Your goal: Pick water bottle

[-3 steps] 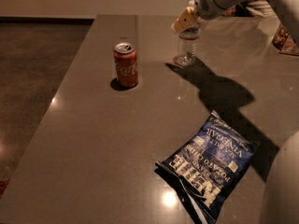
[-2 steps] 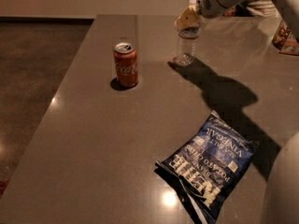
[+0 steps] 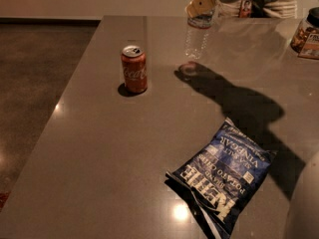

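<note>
The bottle [image 3: 197, 38] is now off the table [image 3: 99, 148]: a second ago it stood on the surface, and now it hangs upright just above it, near the far edge, with its round shadow showing separately below. The gripper [image 3: 201, 5] sits higher in view than before, at the top edge, its fingers closed on the bottle's top, hiding the cap. The arm's shadow has stretched across the table toward the chip bag [image 3: 224, 180]. The can [image 3: 134, 68], the bag and the jar [image 3: 307, 33] at the right edge have not moved.
</note>
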Available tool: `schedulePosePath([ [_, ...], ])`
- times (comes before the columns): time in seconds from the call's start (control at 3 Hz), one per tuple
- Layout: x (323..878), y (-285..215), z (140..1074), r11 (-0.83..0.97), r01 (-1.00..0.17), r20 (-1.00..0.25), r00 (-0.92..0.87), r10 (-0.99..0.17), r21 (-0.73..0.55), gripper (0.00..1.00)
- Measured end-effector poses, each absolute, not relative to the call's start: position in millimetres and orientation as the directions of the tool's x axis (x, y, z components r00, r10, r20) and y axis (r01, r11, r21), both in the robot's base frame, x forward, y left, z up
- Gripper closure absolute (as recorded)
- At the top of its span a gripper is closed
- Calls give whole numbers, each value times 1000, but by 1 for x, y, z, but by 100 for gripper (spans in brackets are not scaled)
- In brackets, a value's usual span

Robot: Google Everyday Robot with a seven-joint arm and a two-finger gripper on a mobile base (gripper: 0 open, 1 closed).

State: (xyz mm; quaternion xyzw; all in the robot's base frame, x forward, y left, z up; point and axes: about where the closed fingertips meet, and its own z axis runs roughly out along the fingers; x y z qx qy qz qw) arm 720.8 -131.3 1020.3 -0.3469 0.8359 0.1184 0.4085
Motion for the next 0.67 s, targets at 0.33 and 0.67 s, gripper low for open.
schedulePosePath([
  [0.33,709,-123,1042,693,-715,-772,-390,-502,-90,100],
  [0.67,706,-121,1047,685,-723,-774,-382,-506,-90,100],
])
